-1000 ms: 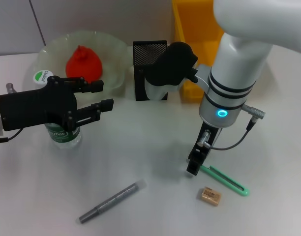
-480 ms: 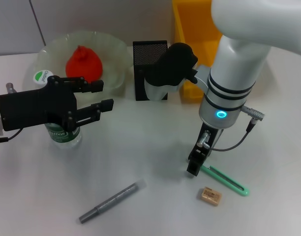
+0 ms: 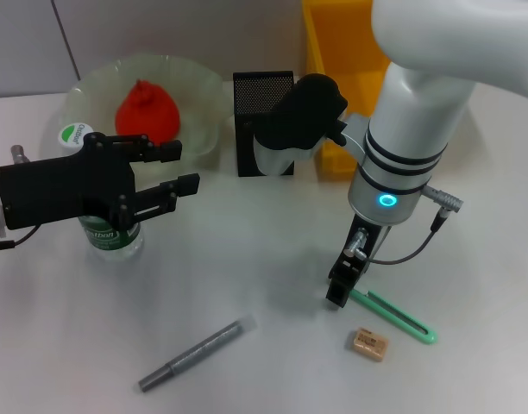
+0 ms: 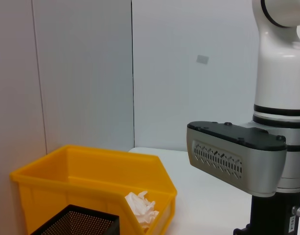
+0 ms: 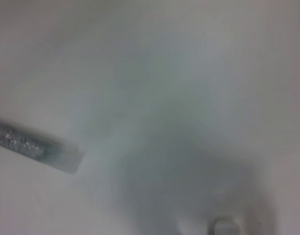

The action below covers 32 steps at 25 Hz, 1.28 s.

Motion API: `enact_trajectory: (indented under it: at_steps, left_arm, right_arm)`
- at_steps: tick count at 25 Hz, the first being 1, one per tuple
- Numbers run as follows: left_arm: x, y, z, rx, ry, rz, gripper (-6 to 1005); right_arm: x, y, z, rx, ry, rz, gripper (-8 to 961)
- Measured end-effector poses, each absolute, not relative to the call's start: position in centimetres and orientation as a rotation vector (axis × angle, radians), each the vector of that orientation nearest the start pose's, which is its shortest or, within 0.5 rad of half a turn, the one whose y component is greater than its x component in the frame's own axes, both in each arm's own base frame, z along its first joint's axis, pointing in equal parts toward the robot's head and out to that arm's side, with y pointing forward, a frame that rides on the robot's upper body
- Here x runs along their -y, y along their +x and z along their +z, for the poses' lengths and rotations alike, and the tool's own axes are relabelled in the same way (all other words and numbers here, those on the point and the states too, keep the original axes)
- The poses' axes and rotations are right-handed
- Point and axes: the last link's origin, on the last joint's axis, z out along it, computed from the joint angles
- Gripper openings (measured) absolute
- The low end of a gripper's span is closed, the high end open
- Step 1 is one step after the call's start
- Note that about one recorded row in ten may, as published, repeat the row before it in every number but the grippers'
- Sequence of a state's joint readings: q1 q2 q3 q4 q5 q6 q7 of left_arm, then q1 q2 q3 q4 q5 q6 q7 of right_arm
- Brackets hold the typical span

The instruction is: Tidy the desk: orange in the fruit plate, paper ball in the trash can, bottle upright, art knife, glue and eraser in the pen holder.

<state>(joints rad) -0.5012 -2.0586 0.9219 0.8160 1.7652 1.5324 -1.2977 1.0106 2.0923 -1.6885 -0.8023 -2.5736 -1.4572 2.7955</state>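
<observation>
almost nothing has changed in the last second: the right gripper (image 3: 337, 291) stays planted at the near end of the art knife (image 3: 393, 314) on the tabletop (image 3: 264, 259). i cannot tell whether it has pinched the knife. the left gripper (image 3: 173, 177) waits spread.

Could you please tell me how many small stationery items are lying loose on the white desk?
3: slim mint-green art knife at the right gripper, tan eraser beside it, grey glue stick towards the left.
</observation>
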Motion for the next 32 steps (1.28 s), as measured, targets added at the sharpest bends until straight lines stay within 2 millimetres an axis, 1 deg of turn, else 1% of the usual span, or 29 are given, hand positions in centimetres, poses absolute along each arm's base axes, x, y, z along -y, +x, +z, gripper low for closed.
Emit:
enact_trajectory:
  at_steps: [9,15,32]
  left_arm:
    - [-34.47,-22.25,1.61,0.228,-2.733,-0.733,483]
    - [-34.51,-22.19,1.61,0.225,-2.734,-0.734,483]
    - [-34.54,-22.10,1.61,0.221,-2.736,-0.735,482]
  right_arm:
    - [-36.79,15.12,-8.29,-0.935,-2.564,-0.983,607]
    - [-36.79,15.16,-8.29,-0.938,-2.562,-0.986,432]
    - [-36.84,15.11,-8.31,-0.948,-2.554,-0.981,416]
